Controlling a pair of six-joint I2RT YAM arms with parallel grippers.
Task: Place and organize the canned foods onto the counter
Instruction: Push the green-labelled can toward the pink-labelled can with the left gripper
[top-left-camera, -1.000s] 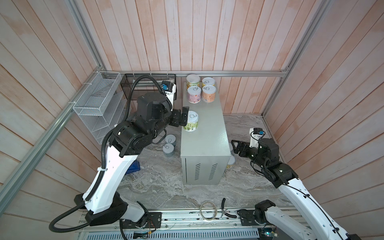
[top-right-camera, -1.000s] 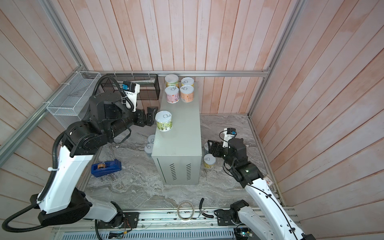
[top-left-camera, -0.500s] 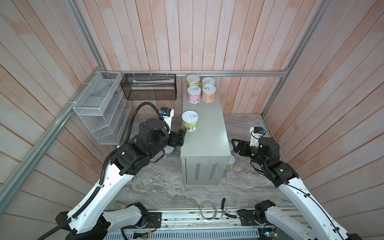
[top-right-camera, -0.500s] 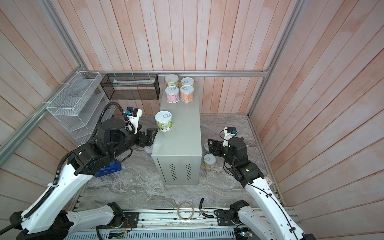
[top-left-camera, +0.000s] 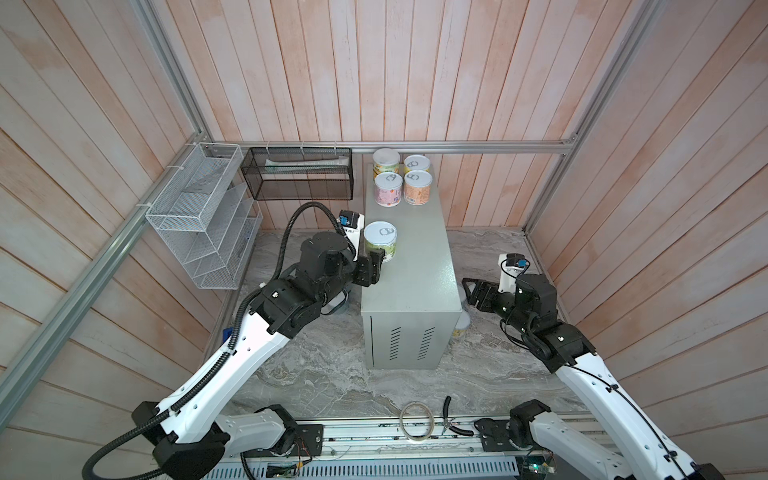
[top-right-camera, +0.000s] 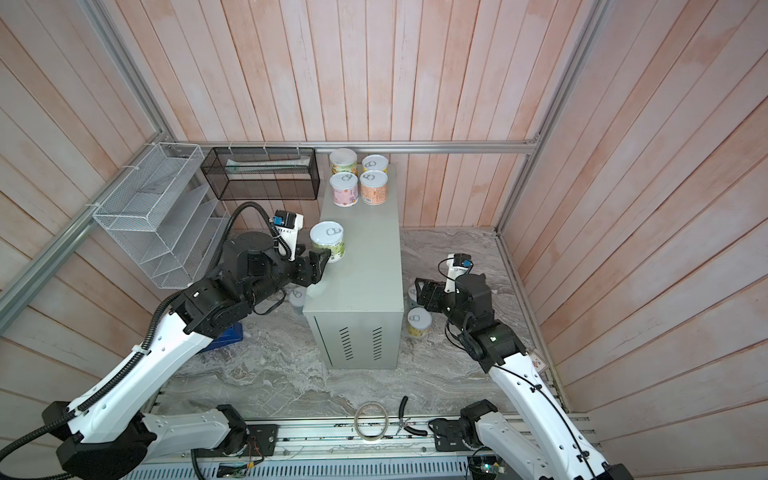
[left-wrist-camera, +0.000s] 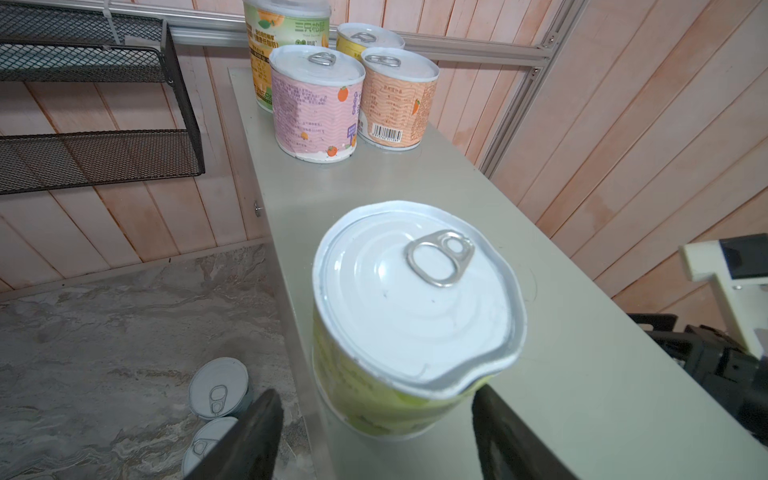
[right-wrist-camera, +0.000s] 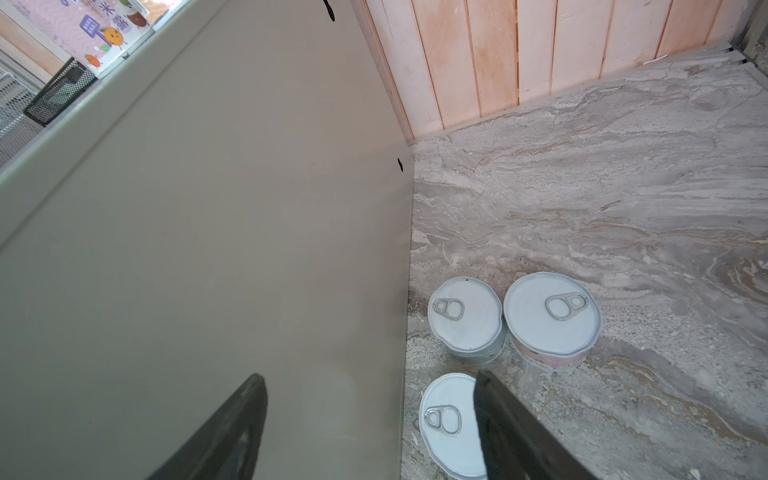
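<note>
The counter (top-left-camera: 409, 270) (top-right-camera: 361, 266) carries several cans at its back end, among them a pink one (top-left-camera: 388, 189) (left-wrist-camera: 318, 108) and an orange one (top-left-camera: 418, 187) (left-wrist-camera: 399, 99). A yellow-green can (top-left-camera: 380, 243) (top-right-camera: 328, 241) (left-wrist-camera: 415, 307) with a dented lid stands alone near the left edge. My left gripper (top-left-camera: 372, 266) (top-right-camera: 320, 266) (left-wrist-camera: 374, 415) is open just in front of it, with a gap at one finger. My right gripper (top-left-camera: 469, 291) (top-right-camera: 422, 291) (right-wrist-camera: 370, 399) is open and empty beside the counter's right wall, above three cans (right-wrist-camera: 465, 318) (right-wrist-camera: 552, 318) (right-wrist-camera: 451, 424) on the marble.
Two more cans (left-wrist-camera: 218, 388) (left-wrist-camera: 208, 444) stand on the marble left of the counter. A white wire rack (top-left-camera: 199, 216) and a black mesh basket (top-left-camera: 299, 174) hang on the left and back walls. A tape roll (top-left-camera: 415, 419) and pliers (top-left-camera: 449, 419) lie at the front.
My left gripper has come down lower by the yellow-green can, and its jaws have narrowed. The right arm has hardly moved.
</note>
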